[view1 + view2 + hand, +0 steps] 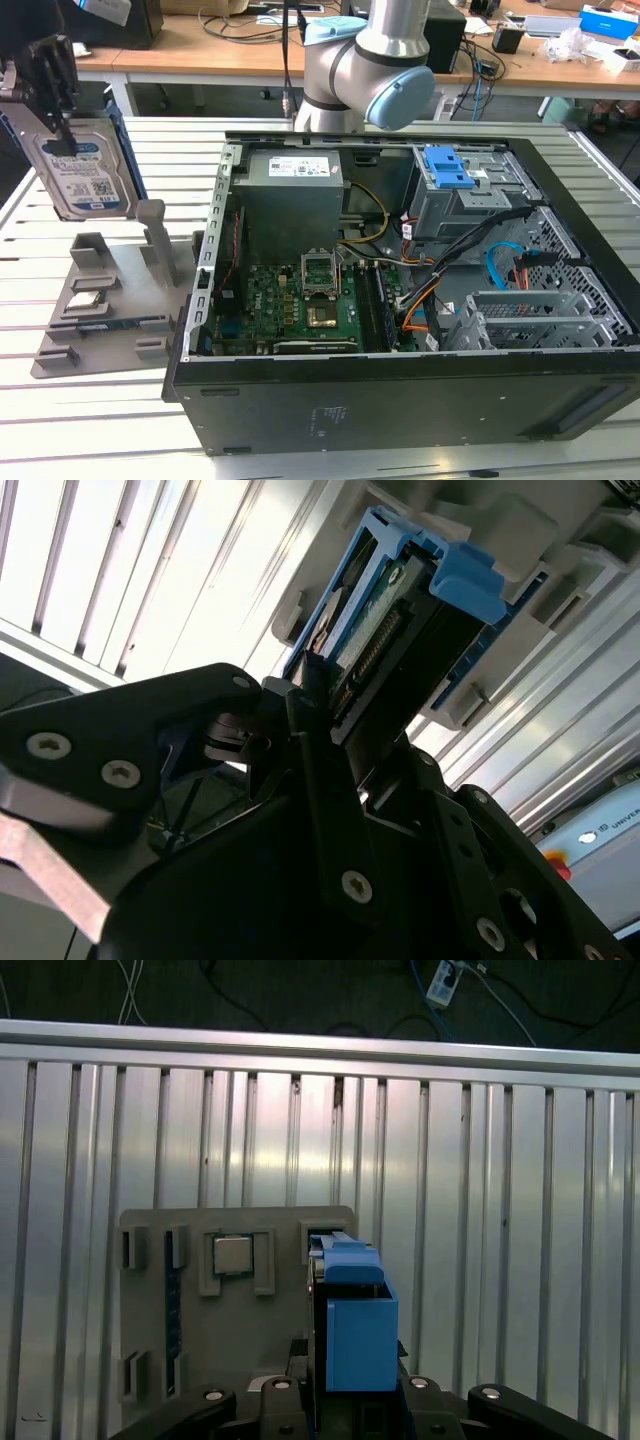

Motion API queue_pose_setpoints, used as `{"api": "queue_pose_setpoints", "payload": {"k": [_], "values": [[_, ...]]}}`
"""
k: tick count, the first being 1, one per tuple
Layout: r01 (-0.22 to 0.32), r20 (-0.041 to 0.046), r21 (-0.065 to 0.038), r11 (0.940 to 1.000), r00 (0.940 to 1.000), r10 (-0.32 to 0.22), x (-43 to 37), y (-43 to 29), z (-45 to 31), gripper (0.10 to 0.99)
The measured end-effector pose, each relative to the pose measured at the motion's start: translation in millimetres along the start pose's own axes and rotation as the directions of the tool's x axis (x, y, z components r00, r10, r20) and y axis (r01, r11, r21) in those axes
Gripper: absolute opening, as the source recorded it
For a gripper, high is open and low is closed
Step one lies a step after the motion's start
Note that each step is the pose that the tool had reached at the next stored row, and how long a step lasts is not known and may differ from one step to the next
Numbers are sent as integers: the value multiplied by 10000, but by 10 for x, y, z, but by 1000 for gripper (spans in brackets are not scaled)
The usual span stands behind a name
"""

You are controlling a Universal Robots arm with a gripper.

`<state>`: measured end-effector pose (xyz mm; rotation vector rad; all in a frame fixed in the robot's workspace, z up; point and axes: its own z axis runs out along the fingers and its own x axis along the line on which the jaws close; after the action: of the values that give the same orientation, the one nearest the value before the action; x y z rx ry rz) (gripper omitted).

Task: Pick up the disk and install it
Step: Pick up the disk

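Note:
In the exterior view the disk [85, 175], a silver hard drive with a white-and-blue label in a bright blue frame, hangs upright at the far left, above the grey holder [110, 290]. My gripper [58, 120] is shut on its upper part. In the second wrist view the black fingers [310, 740] clamp the disk [395, 615] edge-on, connector side showing. In the first wrist view the blue frame of the disk [355, 1325] rises from between the jaws, with the holder [150, 1310] lying on the table below.
An open computer case [560, 400] fills the middle and the exterior view's right, with a grey drive cage and blue latch [455, 170] at its back. A small silver processor chip [233, 1255] rests in the holder. The arm's body [370, 60] stands behind the case. The table [100, 420] is slatted metal.

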<state>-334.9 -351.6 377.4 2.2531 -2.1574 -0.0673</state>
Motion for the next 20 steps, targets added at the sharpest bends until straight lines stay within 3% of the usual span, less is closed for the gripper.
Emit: {"api": "queue_pose_setpoints", "payload": {"k": [20], "values": [[1, 0, 0, 10000, 10000, -1, -3, 8, -171, 361]]}}
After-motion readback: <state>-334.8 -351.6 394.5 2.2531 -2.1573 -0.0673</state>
